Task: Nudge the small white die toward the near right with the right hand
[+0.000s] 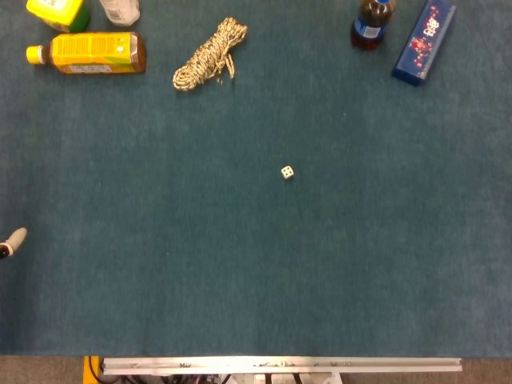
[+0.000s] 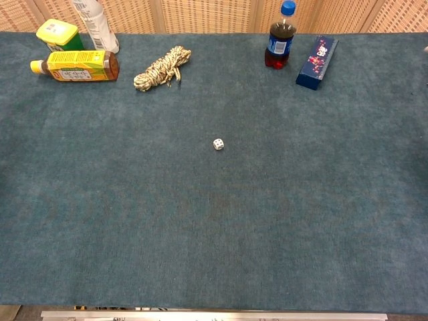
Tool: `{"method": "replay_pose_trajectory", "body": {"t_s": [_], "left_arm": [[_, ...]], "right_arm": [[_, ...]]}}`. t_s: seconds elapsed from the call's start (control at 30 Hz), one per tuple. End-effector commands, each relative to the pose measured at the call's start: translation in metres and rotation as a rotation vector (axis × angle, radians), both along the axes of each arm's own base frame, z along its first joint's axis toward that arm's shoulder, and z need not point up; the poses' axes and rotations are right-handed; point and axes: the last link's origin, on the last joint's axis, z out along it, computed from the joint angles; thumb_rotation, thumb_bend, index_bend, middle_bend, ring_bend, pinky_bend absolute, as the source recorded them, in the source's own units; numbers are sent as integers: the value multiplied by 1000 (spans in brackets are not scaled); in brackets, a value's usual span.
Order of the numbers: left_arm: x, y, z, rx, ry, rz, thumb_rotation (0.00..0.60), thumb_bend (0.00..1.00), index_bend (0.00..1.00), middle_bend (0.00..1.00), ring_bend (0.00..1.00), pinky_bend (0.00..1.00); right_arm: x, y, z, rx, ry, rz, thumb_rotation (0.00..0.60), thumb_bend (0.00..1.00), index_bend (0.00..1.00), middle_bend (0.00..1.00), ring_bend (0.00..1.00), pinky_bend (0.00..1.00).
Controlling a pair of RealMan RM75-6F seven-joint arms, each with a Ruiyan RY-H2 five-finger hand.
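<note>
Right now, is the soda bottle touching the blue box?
Apart. Chest view shows bare blue cloth between the soda bottle and the blue box; head view agrees.

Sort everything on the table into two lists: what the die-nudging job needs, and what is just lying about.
Needed for the job:
small white die

Just lying about:
coiled rope
orange bottle on its side
yellow-lidded container
white bottle
cola bottle
blue box

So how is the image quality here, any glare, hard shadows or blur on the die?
Head view: even light, no glare, die small but sharp, pips visible. Chest view: equally even, die casts almost no shadow; the far bottles and rope are slightly softer.
</note>
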Motion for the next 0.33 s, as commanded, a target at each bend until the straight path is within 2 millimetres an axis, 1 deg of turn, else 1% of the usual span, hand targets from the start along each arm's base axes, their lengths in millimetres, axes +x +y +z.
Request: {"method": "replay_pose_trajectory", "body": {"t_s": [0.03,0.17,0.33], "left_arm": [[2,-1,0,3,-1,-6,600,135,0,0,0,0],[5,-3,-1,6,-3,-14,600,135,0,0,0,0],[6,-4,-2,6,-3,-14,600,135,0,0,0,0]], "right_arm": [[-11,17,14,-53,-4,-5,600,308,134,227,198,316],[-18,30,20,-62,4,-20,600,300,134,225,198,317],[-22,38,20,-49,-1,-35,600,299,134,225,198,317]]}}
